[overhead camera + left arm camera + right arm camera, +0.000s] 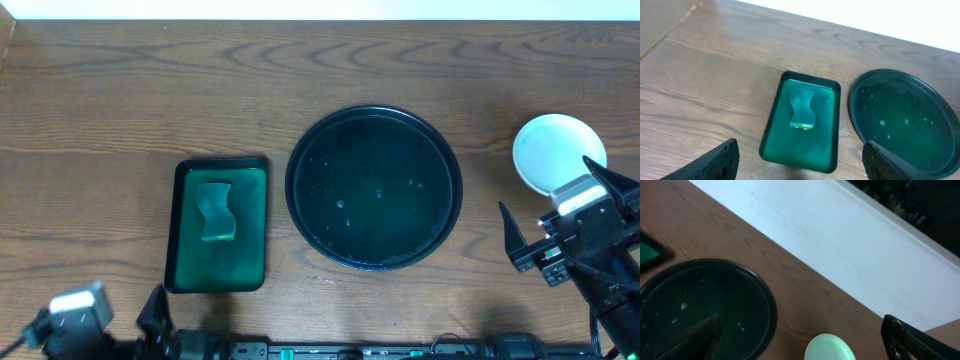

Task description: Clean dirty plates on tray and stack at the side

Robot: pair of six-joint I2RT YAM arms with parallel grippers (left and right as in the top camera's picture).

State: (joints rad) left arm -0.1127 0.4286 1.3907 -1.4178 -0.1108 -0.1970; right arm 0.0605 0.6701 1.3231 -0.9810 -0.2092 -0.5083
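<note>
Plates (548,148) — partly behind the right arm (590,225), count unclear — tray (730,287) clipped in right wrist view

it looks like a robotics lab test station, not a home: a wood-grain bench (100,90) against a plain white backdrop (840,245), black robot arms (590,235) with cabling mounted at its near edge, and a round black tray (375,190) and small green tray (245,250) laid out on it.

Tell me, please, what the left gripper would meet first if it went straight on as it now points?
Probably the far bench top or the white backdrop, beyond the small green tray, jaws open. Gripper height is unclear.
</note>
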